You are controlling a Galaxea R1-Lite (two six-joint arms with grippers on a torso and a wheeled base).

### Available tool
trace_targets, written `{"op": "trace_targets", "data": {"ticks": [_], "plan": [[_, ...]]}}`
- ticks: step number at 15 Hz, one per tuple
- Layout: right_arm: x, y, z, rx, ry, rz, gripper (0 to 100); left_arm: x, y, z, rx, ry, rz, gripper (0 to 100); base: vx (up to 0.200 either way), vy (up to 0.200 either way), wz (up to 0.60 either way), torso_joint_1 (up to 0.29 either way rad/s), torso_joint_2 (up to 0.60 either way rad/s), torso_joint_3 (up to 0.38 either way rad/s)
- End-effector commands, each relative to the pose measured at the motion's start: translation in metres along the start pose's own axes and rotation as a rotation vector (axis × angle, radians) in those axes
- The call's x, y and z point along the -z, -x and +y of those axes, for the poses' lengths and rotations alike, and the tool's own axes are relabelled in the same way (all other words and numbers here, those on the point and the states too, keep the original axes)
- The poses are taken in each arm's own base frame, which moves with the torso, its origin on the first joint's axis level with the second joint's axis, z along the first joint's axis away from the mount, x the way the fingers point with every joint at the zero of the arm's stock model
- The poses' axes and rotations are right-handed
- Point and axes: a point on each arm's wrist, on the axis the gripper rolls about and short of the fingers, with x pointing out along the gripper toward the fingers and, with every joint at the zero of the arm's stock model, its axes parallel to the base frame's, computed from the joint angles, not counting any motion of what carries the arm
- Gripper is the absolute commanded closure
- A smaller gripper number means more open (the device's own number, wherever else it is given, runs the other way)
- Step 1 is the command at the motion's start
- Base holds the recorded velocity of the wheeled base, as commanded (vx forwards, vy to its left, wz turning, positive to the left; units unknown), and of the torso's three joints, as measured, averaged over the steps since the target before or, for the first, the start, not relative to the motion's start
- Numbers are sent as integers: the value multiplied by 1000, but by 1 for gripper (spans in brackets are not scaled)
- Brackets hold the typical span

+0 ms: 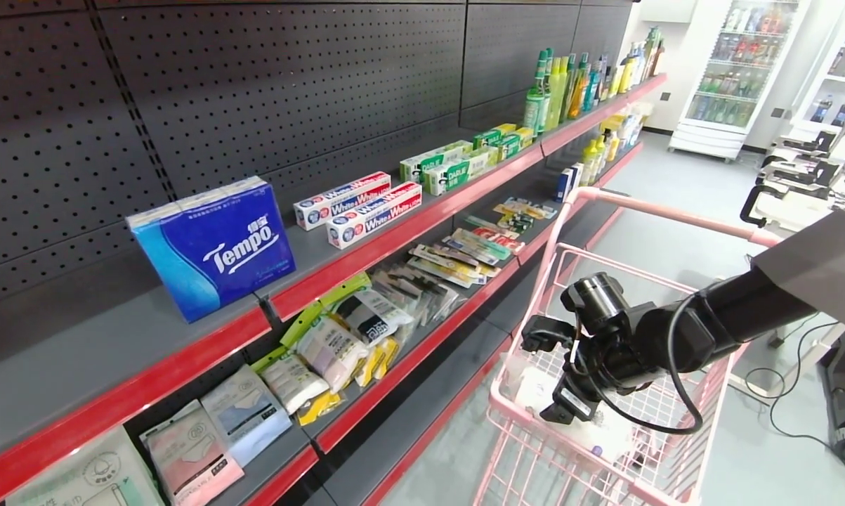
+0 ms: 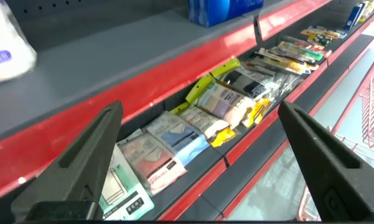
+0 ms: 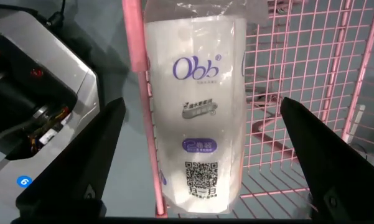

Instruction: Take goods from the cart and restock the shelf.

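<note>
My right gripper hangs inside the pink cart, open just above a white wrapped tissue pack that leans against the cart's pink side bar. In the right wrist view that gripper has one finger on each side of the pack, without touching it. My left gripper is open and holds nothing, in front of the red-edged shelf. On the grey top shelf stand a blue tissue pack and toothpaste boxes; a white pack stands at its near left end.
The lower shelf holds several bagged goods and flat packets. Bottles line the far end of the top shelf. Drink fridges stand at the back right; cables lie on the floor beside the cart.
</note>
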Motion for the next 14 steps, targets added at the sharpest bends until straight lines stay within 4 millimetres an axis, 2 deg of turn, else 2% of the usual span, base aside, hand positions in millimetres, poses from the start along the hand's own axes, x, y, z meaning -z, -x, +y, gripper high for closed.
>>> {"op": "trace_targets", "data": {"ticks": [1,7,14], "plan": [[-1,0,1,0,5,-4,0,0,0,0,-1,0,-1,0,0,0,0,-105,266,144],[1,-13,-3,-8,1,21,0,0,0,0,-1,0,-1,0,0,0,0,-18,39,27],[0,-13,-12,9,-28,8,0,0,0,0,-1,0,-1,0,0,0,0,-195,456,257]]}}
